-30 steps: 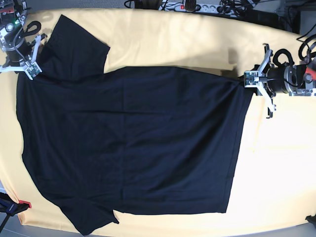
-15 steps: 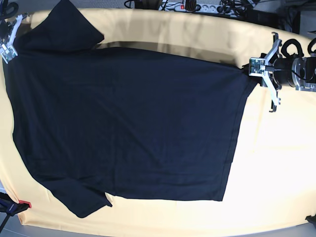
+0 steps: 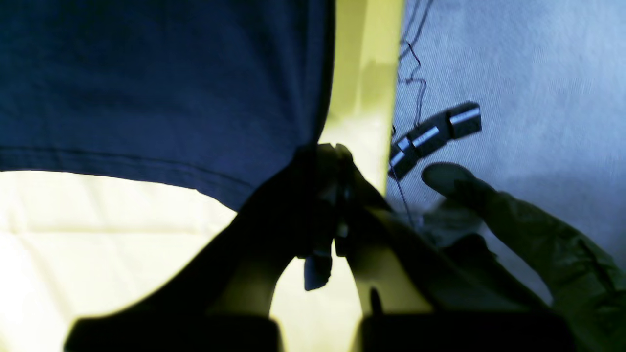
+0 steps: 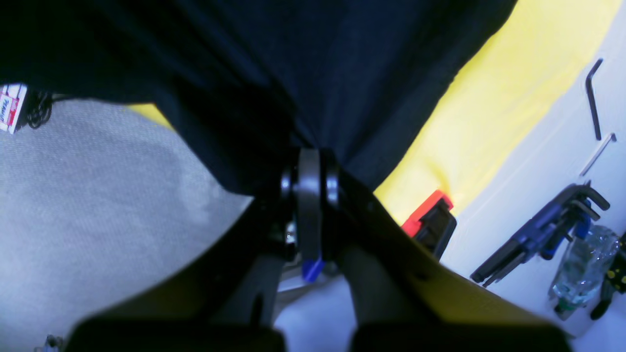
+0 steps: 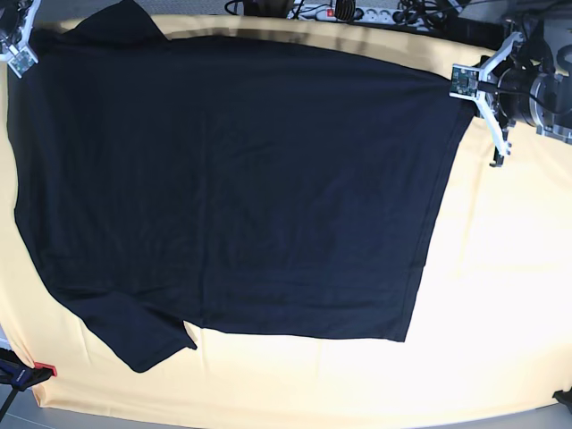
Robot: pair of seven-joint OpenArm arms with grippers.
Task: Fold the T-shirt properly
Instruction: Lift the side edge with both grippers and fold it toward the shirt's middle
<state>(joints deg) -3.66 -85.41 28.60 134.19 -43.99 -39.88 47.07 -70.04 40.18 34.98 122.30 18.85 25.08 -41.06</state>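
I'm looking at the T-shirt (image 5: 232, 179) lying spread over most of the yellow cloth (image 5: 500, 295) that is covering the tabletop, its hem side facing the base view's right and its sleeves facing the left. One sleeve is lying flat near the bottom left corner, and the far edge of the shirt is running along the top of the cloth.

My left gripper (image 5: 466, 82) is sitting at the shirt's top right corner in the base view. Through the left wrist camera I'm seeing its fingers (image 3: 337, 161) pressed together, pinching the T-shirt (image 3: 161, 88) right at the hem corner, with the fabric hanging in a taut sheet from that point and the stitched hem line running across below it. A dark power strip (image 3: 435, 134) is lying on the grey floor beyond the cloth's edge.

My right gripper (image 5: 16, 54) is showing only partly at the top left corner of the base view. The right wrist camera is giving me its fingers (image 4: 309, 168) closed tight, pinching a bunch of the dark fabric, which is draping away from the grip. An orange-and-black clamp (image 4: 430, 220) is sitting at the cloth's edge just beside it, and a set of hex keys (image 4: 543, 234) and a plastic bottle (image 4: 577, 269) are lying further off on a white surface.
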